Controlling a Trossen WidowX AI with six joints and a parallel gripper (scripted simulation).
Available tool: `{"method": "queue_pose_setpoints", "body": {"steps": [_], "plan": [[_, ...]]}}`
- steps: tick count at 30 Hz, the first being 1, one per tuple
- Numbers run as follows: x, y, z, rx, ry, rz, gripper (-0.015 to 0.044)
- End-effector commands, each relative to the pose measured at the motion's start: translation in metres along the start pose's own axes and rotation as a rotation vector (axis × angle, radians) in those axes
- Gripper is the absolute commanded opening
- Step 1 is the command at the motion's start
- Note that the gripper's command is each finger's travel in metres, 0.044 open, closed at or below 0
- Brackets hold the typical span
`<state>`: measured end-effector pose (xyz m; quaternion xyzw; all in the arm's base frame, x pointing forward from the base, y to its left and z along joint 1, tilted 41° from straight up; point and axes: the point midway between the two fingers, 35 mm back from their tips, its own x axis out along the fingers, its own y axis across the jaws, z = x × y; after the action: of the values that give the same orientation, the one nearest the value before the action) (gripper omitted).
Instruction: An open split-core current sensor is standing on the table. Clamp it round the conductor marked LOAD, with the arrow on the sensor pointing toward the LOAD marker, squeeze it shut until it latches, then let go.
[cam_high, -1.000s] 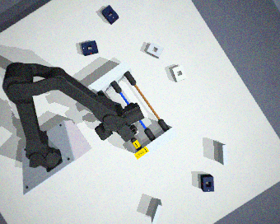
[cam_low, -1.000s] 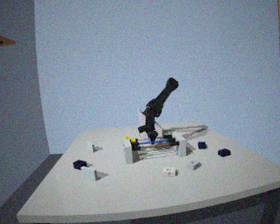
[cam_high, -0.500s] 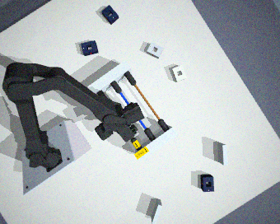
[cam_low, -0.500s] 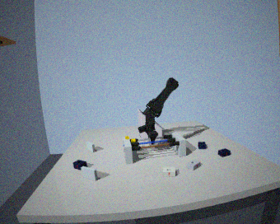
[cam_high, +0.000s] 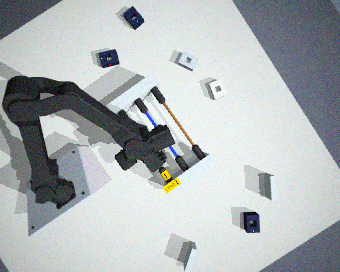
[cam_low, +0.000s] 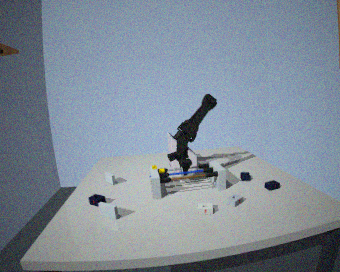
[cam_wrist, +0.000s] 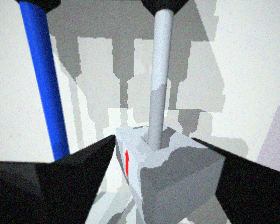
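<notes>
The light grey sensor (cam_wrist: 182, 185) is round the pale LOAD conductor (cam_wrist: 160, 60), turned a little. Its red arrow (cam_wrist: 127, 162) points up the wrist view, along the conductor toward the black end holder. Whether its halves are latched cannot be told. My gripper (cam_wrist: 152, 140) is shut on the sensor, one black finger on each side. In the top and exterior views the arm hides the sensor. The yellow LOAD marker (cam_high: 171, 186) (cam_low: 154, 167) is at the conductor's lower-right end in the top view.
The blue conductor (cam_high: 151, 119) (cam_wrist: 45, 82) runs beside it, and the orange one (cam_high: 177, 122) lies beyond. Navy blocks (cam_high: 134, 17) (cam_high: 108, 58) (cam_high: 251, 222), white blocks (cam_high: 188, 60) (cam_high: 216, 89) and upright grey plates (cam_high: 267, 185) (cam_high: 188, 254) stand around the rack (cam_high: 150, 82).
</notes>
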<state>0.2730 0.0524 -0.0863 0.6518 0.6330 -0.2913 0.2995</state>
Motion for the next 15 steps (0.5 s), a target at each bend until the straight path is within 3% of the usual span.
{"method": "queue_pose_setpoints", "body": {"steps": [1, 9, 15], "plan": [[0.0004, 0.0001, 0.0, 0.0, 0.0, 0.0, 0.0], [0.0007, 0.0008, 0.0004, 0.0, -0.001, -0.017, 0.0], [0.0009, 0.0064, 0.0007, -0.001, -0.004, -0.198, 0.0]]}}
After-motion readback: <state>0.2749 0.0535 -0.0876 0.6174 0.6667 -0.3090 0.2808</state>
